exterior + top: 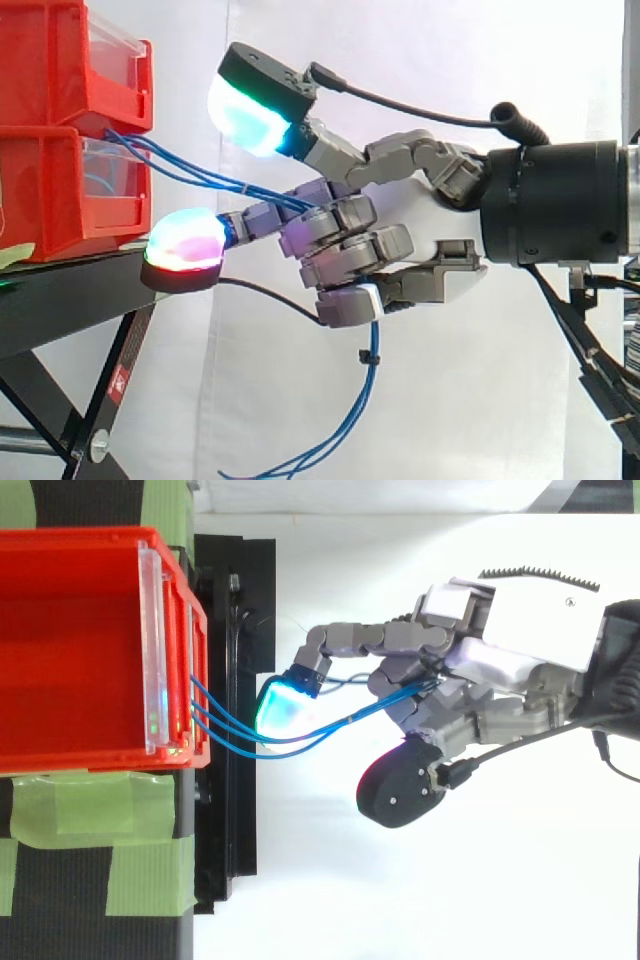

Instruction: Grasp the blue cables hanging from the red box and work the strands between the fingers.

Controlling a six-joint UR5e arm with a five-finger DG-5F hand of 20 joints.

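Side view: blue cables (190, 170) leave red box (50, 190) at left, slope down rightward into hand (440, 262). Fingers clenched round strands; slack hangs below hand. Long axis left–right.

- Where the blue cables (200, 172) run inside the hand (445, 260), curled fingers (345, 222) hide them. Contact with the palm can't be made out.
- Below the hand, the strands curve down-left, an end visible just above the bottom edge.
- Top view: the hand partly covers the hanging part.
- Beyond the fingertips, the red boxes (50, 190) are cut by the left edge.
- Cable roots sit behind the clear front panel (115, 175), indistinct.
- The black stand (60, 300) is cut off below.
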